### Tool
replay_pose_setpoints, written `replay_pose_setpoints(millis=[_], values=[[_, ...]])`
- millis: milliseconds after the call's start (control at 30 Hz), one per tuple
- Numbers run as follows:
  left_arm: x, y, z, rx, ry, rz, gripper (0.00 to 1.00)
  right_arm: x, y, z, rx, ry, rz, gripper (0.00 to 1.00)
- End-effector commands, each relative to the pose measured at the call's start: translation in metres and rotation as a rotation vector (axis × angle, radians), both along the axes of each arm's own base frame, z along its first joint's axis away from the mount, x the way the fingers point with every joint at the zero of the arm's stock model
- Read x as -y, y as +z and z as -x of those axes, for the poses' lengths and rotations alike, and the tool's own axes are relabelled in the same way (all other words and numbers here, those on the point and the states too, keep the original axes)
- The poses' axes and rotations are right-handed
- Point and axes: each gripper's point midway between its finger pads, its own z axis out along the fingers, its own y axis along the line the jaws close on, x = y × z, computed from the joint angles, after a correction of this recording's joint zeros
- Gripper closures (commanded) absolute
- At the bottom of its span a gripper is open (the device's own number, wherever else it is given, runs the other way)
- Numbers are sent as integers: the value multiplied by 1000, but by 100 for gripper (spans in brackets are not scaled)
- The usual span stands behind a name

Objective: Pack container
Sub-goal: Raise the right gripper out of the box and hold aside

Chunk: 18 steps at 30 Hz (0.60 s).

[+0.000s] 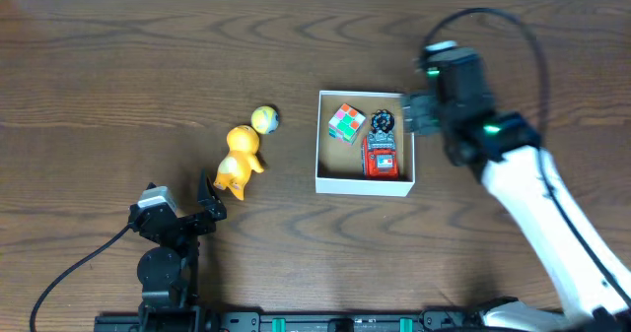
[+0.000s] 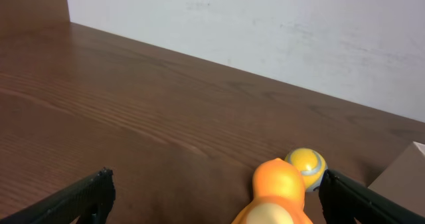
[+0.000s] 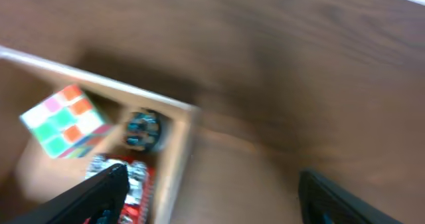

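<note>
Two arms are showing on my screens. The right end effector (image 1: 418,113) is hanging just beside the far right corner of the container (image 1: 363,185), and its fingers (image 3: 99,194) are standing wide apart, holding nothing. In the right wrist view the container's right wall is running between the two fingers, so one finger is lying over the inside and the other over the table (image 1: 118,76); how high it is hanging I cannot tell, because this view is blurred.

The container is sitting near the middle of the table, a little right of center, with its open side facing up. It is square, so no long axis is showing; its walls are running parallel with the table's edges. Inside I am seeing a puzzle cube (image 1: 346,123) at the far left, a dark round toy (image 1: 383,122) at the far right and a red toy car (image 1: 382,157) by the right wall. Any marking on the car is too small for reading.

The left end effector (image 1: 204,206) is waiting well apart from the container, near the front left, also spread open. An orange figure (image 1: 240,162) and a yellow ball (image 1: 264,119) are lying between it and the container.
</note>
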Motion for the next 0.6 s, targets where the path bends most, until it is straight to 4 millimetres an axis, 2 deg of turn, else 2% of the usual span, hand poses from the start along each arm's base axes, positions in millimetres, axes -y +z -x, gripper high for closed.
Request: replay_pose_setpoints(millis=[0, 67, 133, 267, 567], values=[[-3, -19, 2, -60, 11, -15, 2, 48, 9, 5, 0, -180, -16, 12], [-3, -19, 2, -60, 11, -15, 2, 72, 3, 12, -44, -241, -6, 2], [-3, -19, 2, -60, 11, -15, 2, 91, -2, 20, -79, -290, 2, 1], [-3, -19, 2, -60, 11, -15, 2, 112, -7, 28, -111, -348, 5, 1], [-3, -19, 2, -60, 11, -15, 2, 116, -8, 30, -121, -357, 7, 1]])
